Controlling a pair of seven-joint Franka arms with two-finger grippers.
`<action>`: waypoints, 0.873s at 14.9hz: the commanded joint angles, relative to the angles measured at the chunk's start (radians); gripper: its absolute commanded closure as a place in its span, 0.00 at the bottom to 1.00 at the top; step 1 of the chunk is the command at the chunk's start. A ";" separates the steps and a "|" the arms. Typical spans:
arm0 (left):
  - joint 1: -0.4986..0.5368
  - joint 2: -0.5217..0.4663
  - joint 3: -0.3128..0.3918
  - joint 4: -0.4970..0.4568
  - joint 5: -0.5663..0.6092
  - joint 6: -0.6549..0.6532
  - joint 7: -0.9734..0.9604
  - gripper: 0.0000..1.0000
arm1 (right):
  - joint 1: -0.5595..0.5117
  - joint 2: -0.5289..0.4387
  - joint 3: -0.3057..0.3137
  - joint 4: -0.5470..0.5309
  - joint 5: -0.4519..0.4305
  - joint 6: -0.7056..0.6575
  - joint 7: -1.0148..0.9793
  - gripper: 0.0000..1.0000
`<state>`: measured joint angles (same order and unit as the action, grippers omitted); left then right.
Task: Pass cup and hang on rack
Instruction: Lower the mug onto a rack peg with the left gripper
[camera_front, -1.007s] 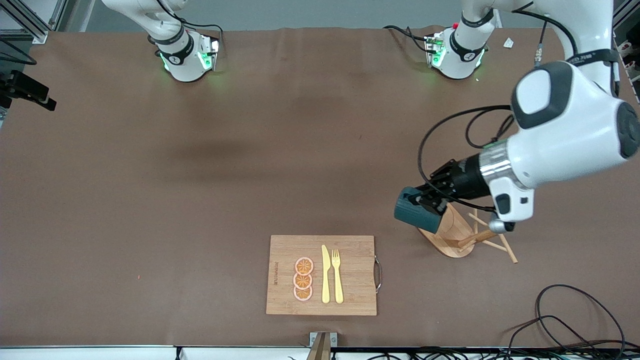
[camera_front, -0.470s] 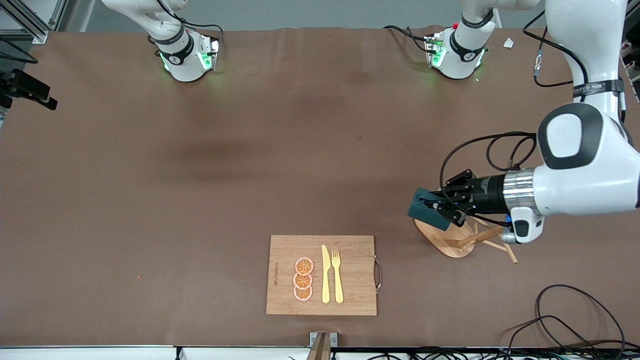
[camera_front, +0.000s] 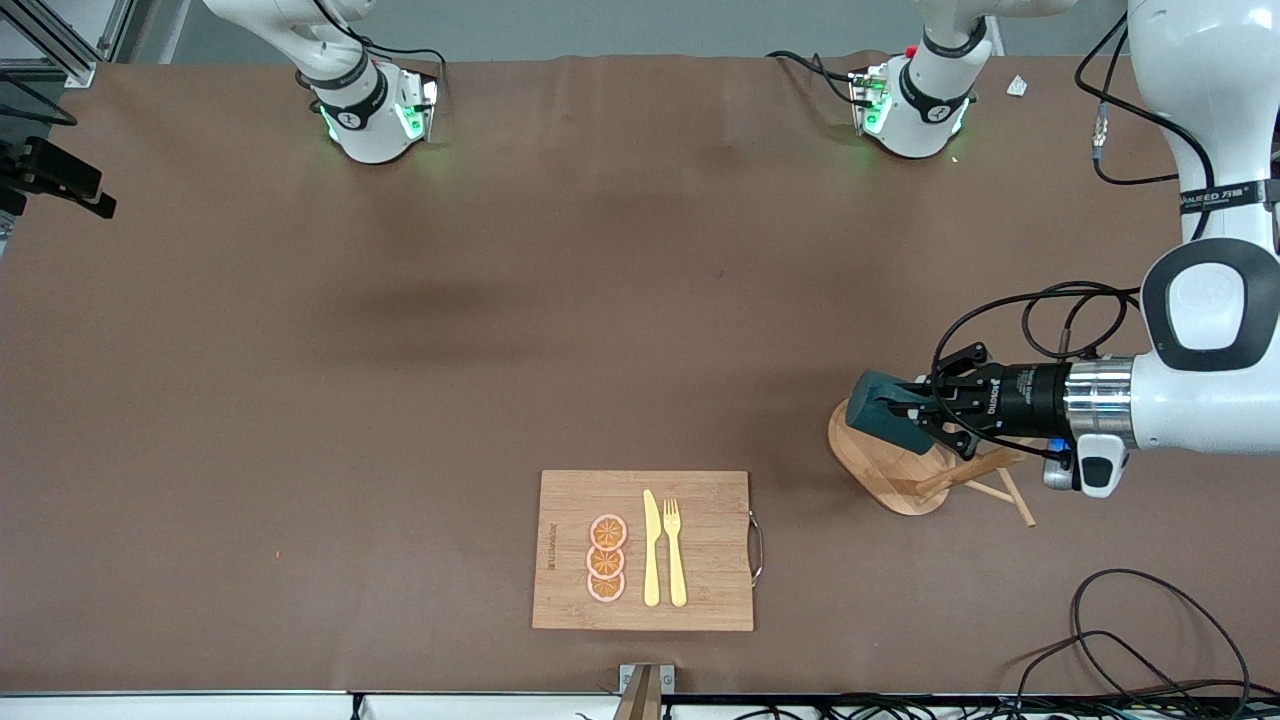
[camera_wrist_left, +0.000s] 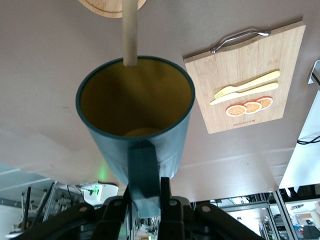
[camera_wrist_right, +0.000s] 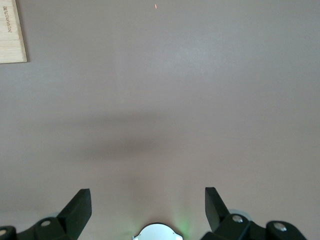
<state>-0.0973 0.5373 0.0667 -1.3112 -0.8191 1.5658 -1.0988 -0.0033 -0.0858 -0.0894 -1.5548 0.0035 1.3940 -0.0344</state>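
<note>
One dark teal mug with a yellowish inside (camera_front: 885, 409) is pinched by its handle in your left gripper (camera_wrist_left: 150, 192), over the light wooden mug tree (camera_front: 905, 470); a peg seems to touch its rim. Your right gripper (camera_wrist_right: 148, 206) waits, fingers spread, over bare table.

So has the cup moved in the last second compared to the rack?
Yes. The cup, held by its handle in the left gripper, has shifted toward the left arm's end of the table and now sits over the rack base.
</note>
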 joint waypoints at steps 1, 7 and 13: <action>0.062 0.018 -0.008 0.009 -0.051 -0.053 0.005 0.97 | 0.005 -0.028 -0.001 -0.018 0.000 -0.007 -0.010 0.00; 0.107 0.056 -0.007 0.010 -0.101 -0.066 0.005 0.97 | 0.005 -0.028 -0.001 -0.018 0.000 -0.009 -0.010 0.00; 0.142 0.092 -0.008 0.013 -0.167 -0.066 0.010 0.97 | 0.005 -0.028 -0.001 -0.018 0.000 -0.007 -0.010 0.00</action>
<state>0.0256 0.6183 0.0666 -1.3112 -0.9567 1.5155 -1.0984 -0.0031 -0.0863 -0.0893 -1.5547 0.0035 1.3900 -0.0347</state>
